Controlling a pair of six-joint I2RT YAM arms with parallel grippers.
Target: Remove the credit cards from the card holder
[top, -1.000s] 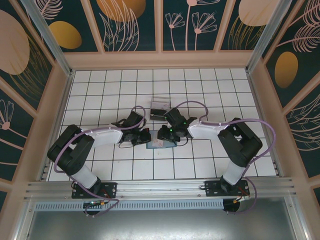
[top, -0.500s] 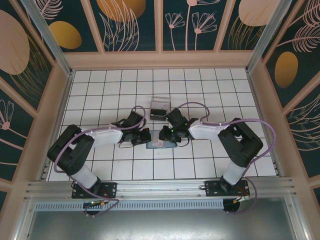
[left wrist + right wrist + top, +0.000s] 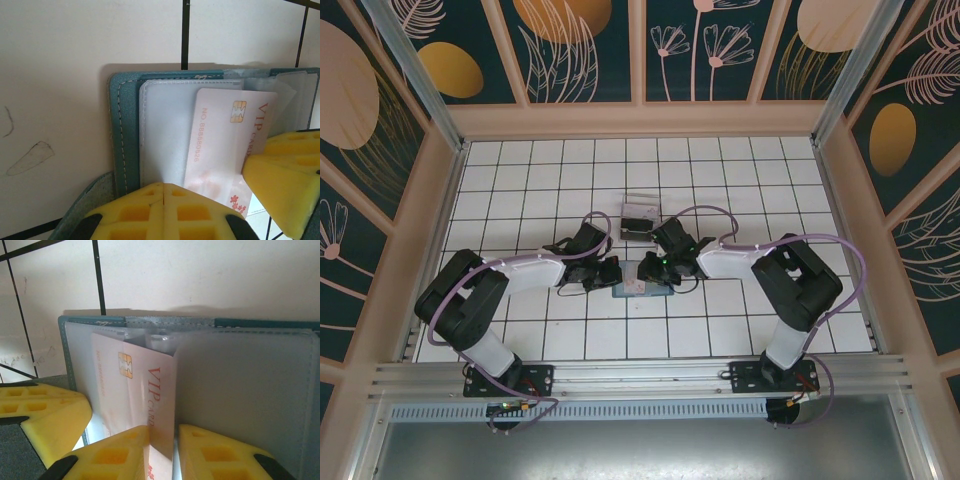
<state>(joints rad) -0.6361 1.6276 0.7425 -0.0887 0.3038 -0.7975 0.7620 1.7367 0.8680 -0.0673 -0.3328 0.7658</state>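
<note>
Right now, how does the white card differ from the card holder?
The white card is pale with a gold chip; the card holder is slate-blue. The white card is smaller than the card holder. The white card sits tilted in the card holder; the card holder lies open. Both are flat.

There is one slate-blue soft bifold card holder (image 3: 642, 291), and one white plastic credit card (image 3: 220, 145) with a gold chip can be counted in it. One small clear plastic tray (image 3: 640, 214) lies on the far side. There are two end effectors: the left end effector (image 3: 611, 272) and the right end effector (image 3: 646, 268).
</note>
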